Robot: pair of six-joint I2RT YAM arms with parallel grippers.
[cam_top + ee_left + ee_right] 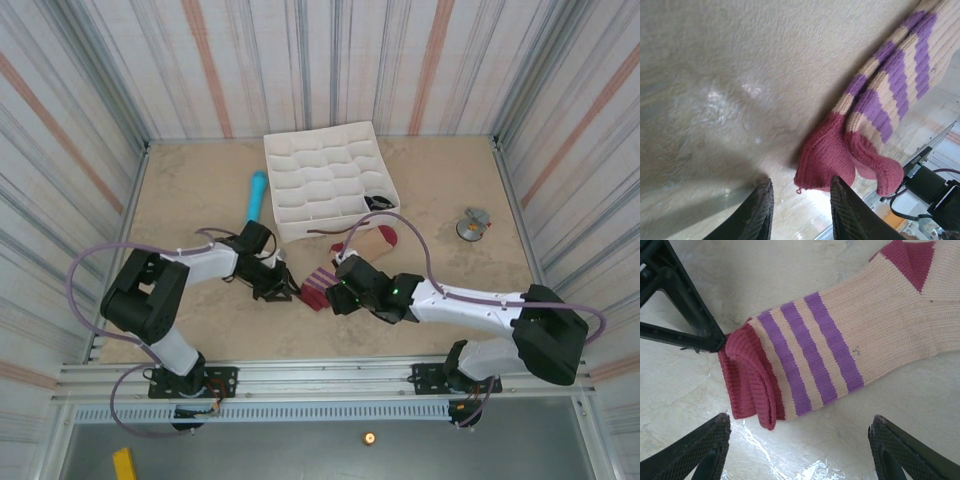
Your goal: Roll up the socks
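Rolling has barely begun: the beige sock lies flat on the bench just in front of the tray, with only its cuff edge curled. The left tool, fingers narrowly apart, noses that cuff. The right tool hangs wide apart over it. The black sock sits in the tray's corner.
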